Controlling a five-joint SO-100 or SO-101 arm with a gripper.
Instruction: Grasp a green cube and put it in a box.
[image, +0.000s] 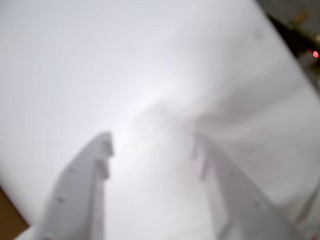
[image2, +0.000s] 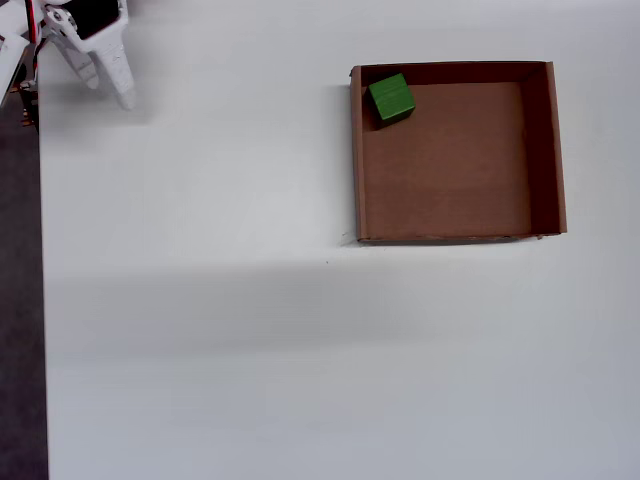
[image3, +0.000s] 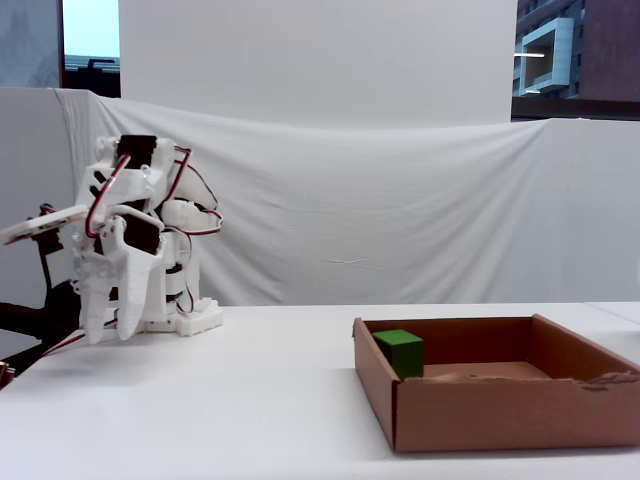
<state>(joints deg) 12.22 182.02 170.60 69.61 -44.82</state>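
The green cube (image2: 391, 99) rests on the floor of the brown cardboard box (image2: 357, 160), tucked into the top-left corner in the overhead view. In the fixed view the green cube (image3: 400, 352) stands at the left end of the box (image3: 500, 412), near its far wall. My white gripper (image2: 110, 95) is far from both, folded back at the table's top-left corner. It hangs pointing down beside the arm's base, gripper (image3: 110, 337) just above the tabletop. The blurred wrist view shows the gripper (image: 153, 142) open, with only white surface between its fingers.
The white table's left edge (image2: 42, 300) borders dark floor in the overhead view. A white cloth backdrop (image3: 350, 200) hangs behind the table. The arm's base and wires (image3: 185, 318) sit at the back left. A brown patch (image: 9, 216) shows at the wrist view's lower-left corner.
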